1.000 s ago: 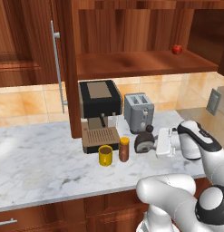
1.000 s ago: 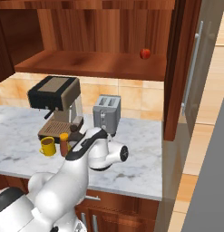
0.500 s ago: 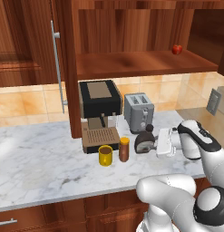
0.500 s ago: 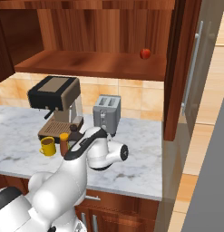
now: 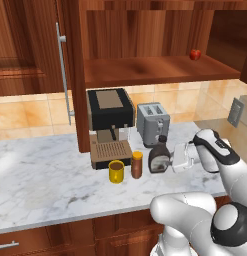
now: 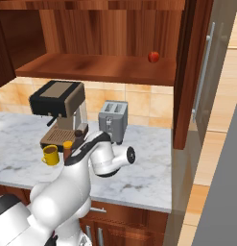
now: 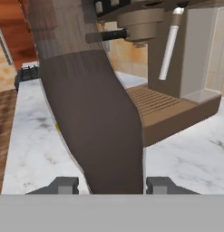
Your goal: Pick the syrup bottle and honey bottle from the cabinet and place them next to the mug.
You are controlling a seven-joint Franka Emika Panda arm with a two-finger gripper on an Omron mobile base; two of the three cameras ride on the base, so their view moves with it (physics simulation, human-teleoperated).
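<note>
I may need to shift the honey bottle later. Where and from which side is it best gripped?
Likely the straight middle of the honey bottle, below its orange top. It stands upright between the mug and the syrup bottle, so come from the counter's front edge, or from above, jaws level.

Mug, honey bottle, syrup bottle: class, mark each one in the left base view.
mug (image 5: 115, 172), left base view, on its yellow side wall.
honey bottle (image 5: 137, 167), left base view, on its amber body.
syrup bottle (image 5: 158, 159), left base view, on its whitish label.
</note>
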